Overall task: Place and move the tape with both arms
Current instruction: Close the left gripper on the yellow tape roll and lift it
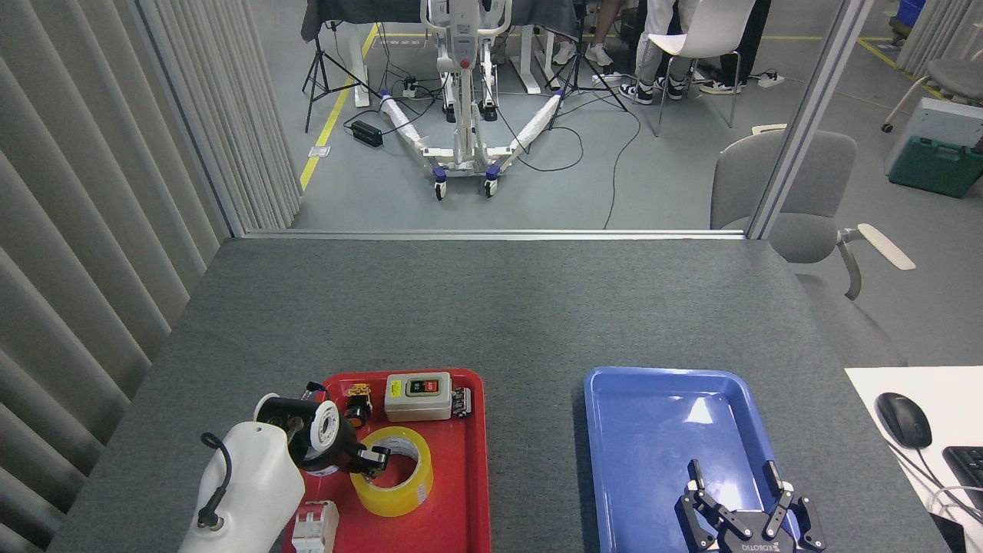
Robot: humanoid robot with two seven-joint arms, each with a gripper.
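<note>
The tape (401, 491), a yellow roll with a pale core, lies flat in the red tray (461, 491) at the lower left. My left gripper (372, 459) comes in from the left and its black fingers pinch the roll's left wall, one finger inside the core. My right gripper (733, 482) hangs over the near part of the blue tray (660, 415), fingers spread apart and holding nothing.
The red tray also holds a grey switch box (417, 395), a small push button (357, 403), a black connector (461, 401) and a white breaker (315, 527). A mouse (903, 418) and keyboard (969, 465) lie at the right edge.
</note>
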